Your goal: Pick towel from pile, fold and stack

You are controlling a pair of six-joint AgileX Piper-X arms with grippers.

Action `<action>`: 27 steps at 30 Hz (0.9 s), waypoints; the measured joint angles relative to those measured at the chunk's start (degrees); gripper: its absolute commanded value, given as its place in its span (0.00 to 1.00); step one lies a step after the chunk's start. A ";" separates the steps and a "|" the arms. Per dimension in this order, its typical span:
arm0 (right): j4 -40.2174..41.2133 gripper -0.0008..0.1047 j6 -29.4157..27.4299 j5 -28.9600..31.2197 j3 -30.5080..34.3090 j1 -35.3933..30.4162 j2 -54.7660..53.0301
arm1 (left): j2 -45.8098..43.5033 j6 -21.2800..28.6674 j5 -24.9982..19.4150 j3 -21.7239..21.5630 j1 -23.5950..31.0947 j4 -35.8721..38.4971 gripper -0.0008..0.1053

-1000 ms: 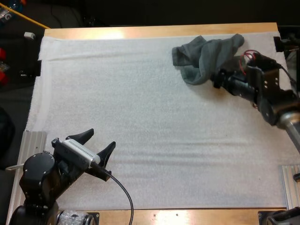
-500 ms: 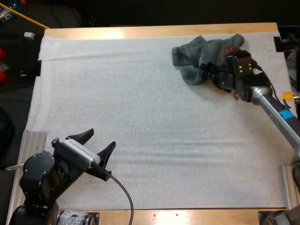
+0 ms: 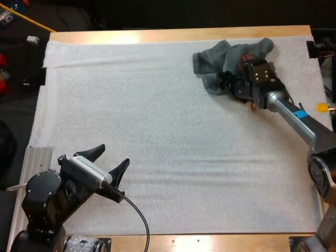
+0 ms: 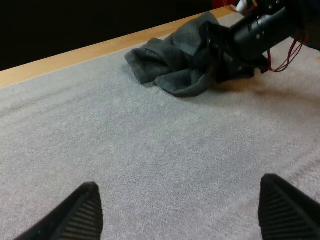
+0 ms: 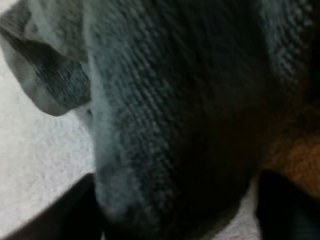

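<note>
A crumpled dark grey-green towel (image 3: 212, 59) lies on the white mat (image 3: 157, 131) at the far right. My right gripper (image 3: 224, 81) is pushed into its near edge. In the right wrist view the towel (image 5: 175, 100) bulges between the two fingers, which stand wide apart on either side; the right gripper (image 5: 175, 177) is open around the cloth. From the left wrist view the towel (image 4: 170, 65) lies far ahead with the right gripper (image 4: 222, 50) against it. My left gripper (image 3: 113, 155) hovers open over bare mat at the near left, its fingertips (image 4: 87, 192) wide apart.
The wooden table edge (image 3: 173, 34) runs just behind the towel. Metal rails (image 3: 37, 157) flank the mat near both front corners. A broad stretch of bare mat separates the two grippers.
My right arm has reached forward and left, pushing its gripper deeper into the towel's near edge. The left arm has stayed still.
</note>
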 measured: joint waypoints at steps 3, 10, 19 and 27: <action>-0.21 0.16 0.83 -0.46 -0.04 0.00 0.04 | 0.00 0.00 0.00 0.00 0.00 0.00 0.61; -0.40 0.01 0.98 -5.60 -1.13 0.00 -0.49 | 0.00 0.00 0.00 0.00 0.00 0.00 0.61; -0.40 0.01 -3.95 -8.16 -1.12 0.00 -12.77 | 0.00 0.00 0.00 0.00 0.00 0.00 0.61; 0.14 0.01 -5.90 -9.29 -1.12 0.00 -25.96 | 0.00 0.00 0.00 0.00 0.00 0.00 0.61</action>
